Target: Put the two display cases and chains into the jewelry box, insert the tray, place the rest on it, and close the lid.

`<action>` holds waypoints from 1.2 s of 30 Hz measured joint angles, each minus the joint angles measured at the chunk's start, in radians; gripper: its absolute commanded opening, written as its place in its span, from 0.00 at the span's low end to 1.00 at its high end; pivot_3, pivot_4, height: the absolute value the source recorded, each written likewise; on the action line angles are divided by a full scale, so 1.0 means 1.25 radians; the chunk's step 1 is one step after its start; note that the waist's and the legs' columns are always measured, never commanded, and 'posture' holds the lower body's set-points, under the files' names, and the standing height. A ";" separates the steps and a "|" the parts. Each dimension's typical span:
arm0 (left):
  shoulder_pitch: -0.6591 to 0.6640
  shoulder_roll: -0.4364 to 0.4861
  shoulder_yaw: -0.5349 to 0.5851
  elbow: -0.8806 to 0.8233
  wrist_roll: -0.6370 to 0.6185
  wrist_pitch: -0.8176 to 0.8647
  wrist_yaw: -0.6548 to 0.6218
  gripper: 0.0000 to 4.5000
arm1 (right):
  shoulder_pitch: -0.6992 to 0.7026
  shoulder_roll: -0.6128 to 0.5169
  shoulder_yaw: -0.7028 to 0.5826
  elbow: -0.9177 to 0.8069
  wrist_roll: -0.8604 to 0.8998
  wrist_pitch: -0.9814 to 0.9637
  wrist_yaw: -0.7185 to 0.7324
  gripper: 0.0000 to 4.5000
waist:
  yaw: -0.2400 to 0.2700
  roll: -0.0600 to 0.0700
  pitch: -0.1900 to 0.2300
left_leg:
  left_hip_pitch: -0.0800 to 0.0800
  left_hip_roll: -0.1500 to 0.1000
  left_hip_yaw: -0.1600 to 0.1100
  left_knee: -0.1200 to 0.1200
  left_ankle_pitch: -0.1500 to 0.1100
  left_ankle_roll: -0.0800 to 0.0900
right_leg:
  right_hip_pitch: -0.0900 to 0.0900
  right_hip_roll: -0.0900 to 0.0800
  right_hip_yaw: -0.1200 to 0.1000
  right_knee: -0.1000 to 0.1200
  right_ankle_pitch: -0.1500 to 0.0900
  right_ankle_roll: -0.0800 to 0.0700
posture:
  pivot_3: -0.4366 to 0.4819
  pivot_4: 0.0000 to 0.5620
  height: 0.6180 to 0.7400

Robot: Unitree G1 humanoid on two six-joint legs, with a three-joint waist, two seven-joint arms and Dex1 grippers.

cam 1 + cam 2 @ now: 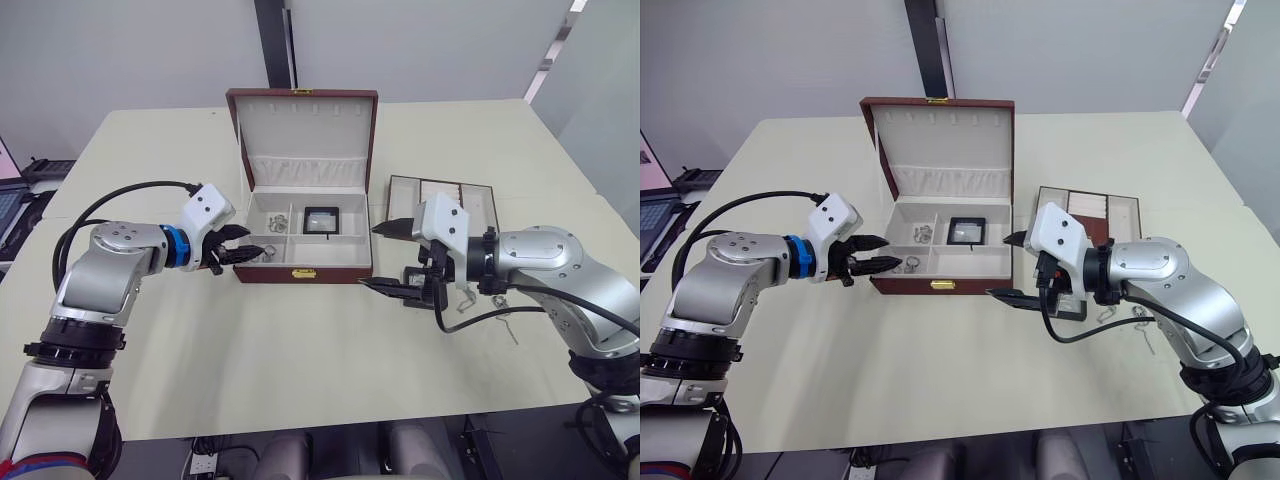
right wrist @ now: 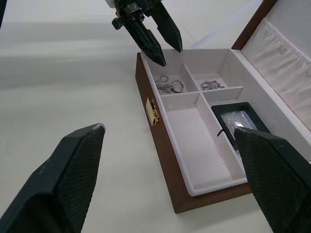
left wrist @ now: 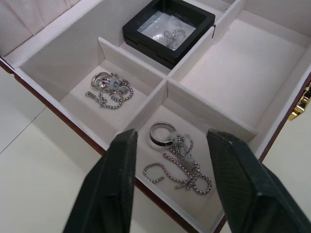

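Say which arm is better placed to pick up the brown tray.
The right: the tray lies beside the right gripper, right of the jewelry box, while the left gripper hovers at the box's left end.

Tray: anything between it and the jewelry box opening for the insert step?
Nothing visible blocks it. The tray sits on the table just right of the jewelry box, whose lid stands open. The right gripper hovers between them, fingers open, empty.

A pale table (image 1: 300, 350) carries the open jewelry box (image 1: 303, 272), a brown tray (image 1: 480, 200) and small silvery pieces (image 1: 500, 318).
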 measured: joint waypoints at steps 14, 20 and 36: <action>0.404 0.052 0.431 -0.172 -0.101 -0.032 0.025 0.99 | 0.157 -0.159 -0.205 0.064 -0.022 -0.070 0.039 1.00 | 0.004 0.000 0.000 | 0.000 0.001 0.001 -0.001 -0.001 0.002 | -0.001 -0.002 0.003 -0.001 0.000 0.000 | 0.48 0.27 1.00; 0.628 -0.043 0.571 -0.197 -0.095 -0.150 0.053 0.99 | 0.357 -0.221 -0.369 0.182 -0.111 -0.272 0.079 1.00 | 0.007 0.000 0.000 | 0.001 0.001 0.003 0.000 -0.001 0.002 | 0.002 -0.002 0.002 -0.002 0.000 0.000 | 0.48 0.27 1.00; 0.768 -0.138 0.588 -0.181 -0.114 -0.248 0.109 0.99 | 0.680 -0.209 -0.535 0.330 -0.164 -0.440 0.138 1.00 | 0.010 0.001 0.000 | 0.002 0.001 0.004 0.000 -0.001 0.002 | 0.003 -0.001 0.003 -0.001 0.000 0.001 | 0.48 0.27 1.00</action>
